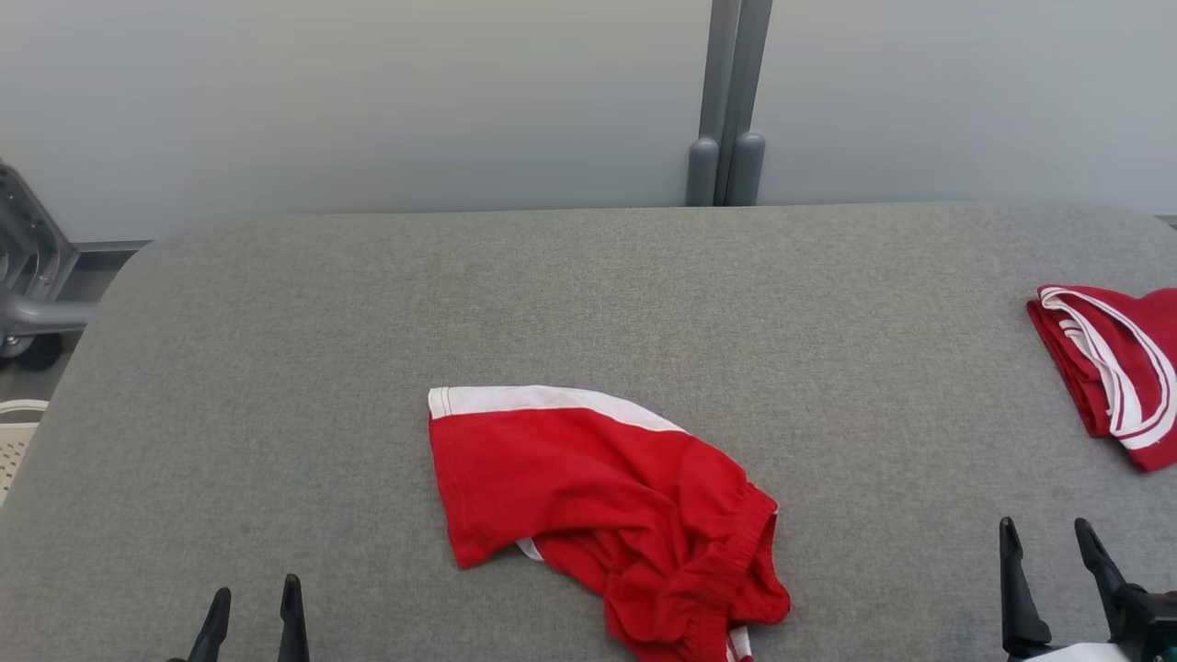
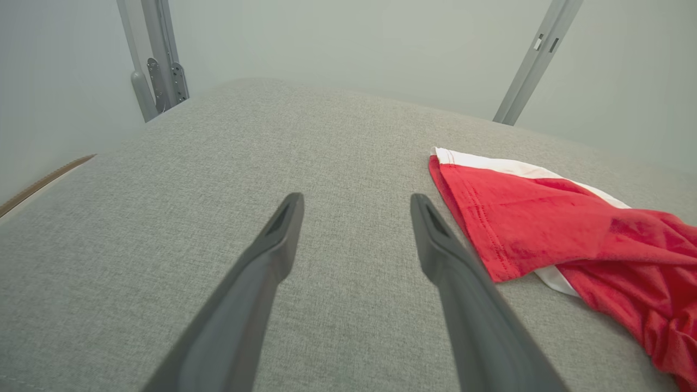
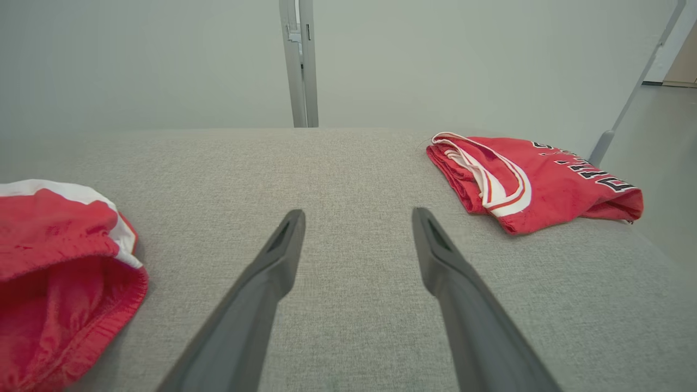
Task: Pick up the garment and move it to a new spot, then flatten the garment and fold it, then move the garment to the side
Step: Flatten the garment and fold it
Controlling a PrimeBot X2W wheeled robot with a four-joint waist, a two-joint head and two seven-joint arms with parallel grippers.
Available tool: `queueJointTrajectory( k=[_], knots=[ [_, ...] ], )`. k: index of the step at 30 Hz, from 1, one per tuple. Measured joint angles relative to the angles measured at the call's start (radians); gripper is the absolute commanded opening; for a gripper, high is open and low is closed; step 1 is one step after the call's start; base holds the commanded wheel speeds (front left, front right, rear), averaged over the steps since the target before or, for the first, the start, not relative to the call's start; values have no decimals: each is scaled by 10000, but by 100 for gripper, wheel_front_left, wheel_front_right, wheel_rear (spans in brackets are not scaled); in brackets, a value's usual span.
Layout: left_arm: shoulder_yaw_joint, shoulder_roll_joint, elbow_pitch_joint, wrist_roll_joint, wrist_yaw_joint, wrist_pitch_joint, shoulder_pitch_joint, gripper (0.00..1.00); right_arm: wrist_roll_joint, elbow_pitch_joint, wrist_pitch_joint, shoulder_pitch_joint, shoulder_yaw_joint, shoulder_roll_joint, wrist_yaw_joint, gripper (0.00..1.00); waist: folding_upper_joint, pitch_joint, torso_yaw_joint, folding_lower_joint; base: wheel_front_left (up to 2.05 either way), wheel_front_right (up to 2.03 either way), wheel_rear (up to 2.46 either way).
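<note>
The garment [image 1: 607,515] is a pair of red shorts with a white band, lying crumpled near the front middle of the grey padded table [image 1: 588,303]. Its elastic waist bunches toward the front right. The left wrist view has the garment [image 2: 555,228] to the right of my fingers, and in the right wrist view the garment [image 3: 60,267] lies to the left. My left gripper [image 1: 256,596] is open at the lower left, apart from the cloth. At the lower right my right gripper [image 1: 1046,541] is open too, with nothing between its fingers.
A folded red jersey [image 1: 1117,368] with white trim lies at the table's right edge; the right wrist view has the jersey [image 3: 533,179] at upper right. A grey post [image 1: 728,101] rises behind the table. A grey frame [image 1: 28,267] stands off the left side.
</note>
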Motion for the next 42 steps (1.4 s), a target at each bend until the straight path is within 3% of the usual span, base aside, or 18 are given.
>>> queueJointTrajectory(
  k=[26, 32, 33, 36, 42],
  knots=[
    [-224, 192, 314, 138, -128, 0, -48, 100, 6, 98, 0, -38, 272, 2, 0, 100, 0, -156, 140, 0, 0, 0, 0],
    [-583, 313, 291, 121, -128, 0, -331, 100, 1373, 548, 0, -183, 1300, -10, -2, 100, 0, -64, 197, 0, 0, 0, 0],
    [-903, 481, 397, -52, -128, 4, -629, 100, 2038, 813, 213, -302, 2010, 6, -6, 100, 0, 15, 210, 0, 0, 0, 0],
    [-1248, 692, 435, -397, -146, 351, -1256, 100, 3185, 514, 1323, -697, 2790, 31, -6, 100, 0, 208, 222, 0, 0, 0, 0],
    [-1563, 1114, 105, -1958, -157, 3057, -3367, 100, 6449, -1300, 5060, -1585, 2777, 10, -12, 100, 0, 1003, 201, 0, 0, 0, 0]
  ],
)
